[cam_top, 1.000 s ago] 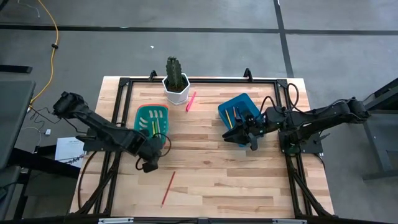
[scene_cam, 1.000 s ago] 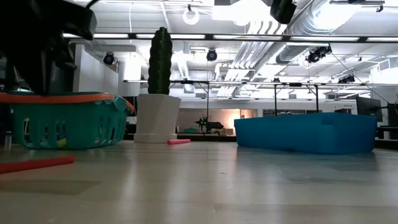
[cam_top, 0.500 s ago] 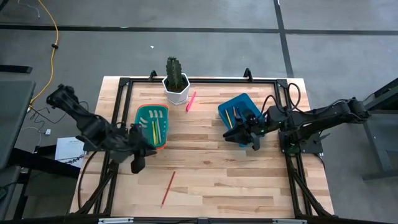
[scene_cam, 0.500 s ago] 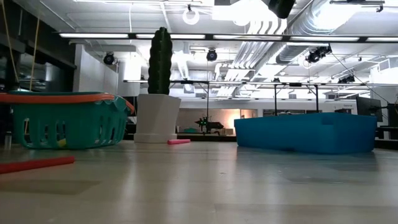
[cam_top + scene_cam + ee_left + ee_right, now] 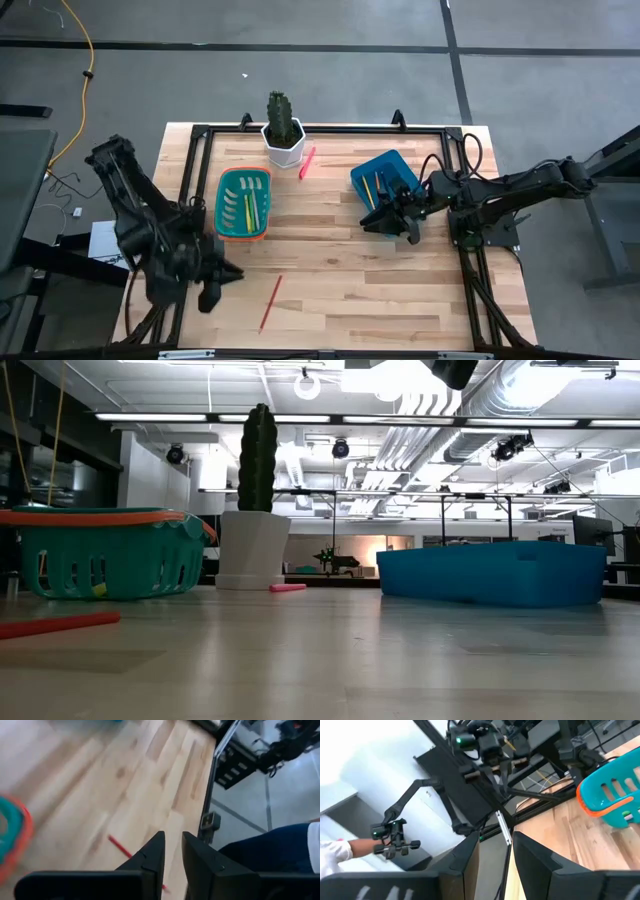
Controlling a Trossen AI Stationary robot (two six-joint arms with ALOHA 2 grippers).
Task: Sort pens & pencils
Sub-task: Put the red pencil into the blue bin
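Observation:
A thin red pencil [image 5: 271,302] lies flat on the wood near the table's front edge, and also shows in the low view [image 5: 60,623]. A hot-pink pen [image 5: 307,162] lies beside the cactus pot. The green basket [image 5: 246,203] holds yellow pens. The blue bin [image 5: 385,178] holds yellow pencils. My left gripper [image 5: 172,854] hangs above the table's near left part [image 5: 220,282], left of the red pencil, its fingers a narrow gap apart with nothing between. My right gripper [image 5: 495,851] hovers open and empty at the blue bin's near side [image 5: 380,220].
A cactus in a white pot [image 5: 282,135] stands at the far edge between basket and bin. Black frame rails [image 5: 320,128] run round the tabletop. Bare wood lies in the middle and near right. A person's blue trouser leg [image 5: 280,850] shows beyond the table edge.
My left gripper has risen from the green basket's near rim and swung toward the table's near left corner, turning as it went. It has left the low view. The basket, bin, pen and pencil have stayed where they were.

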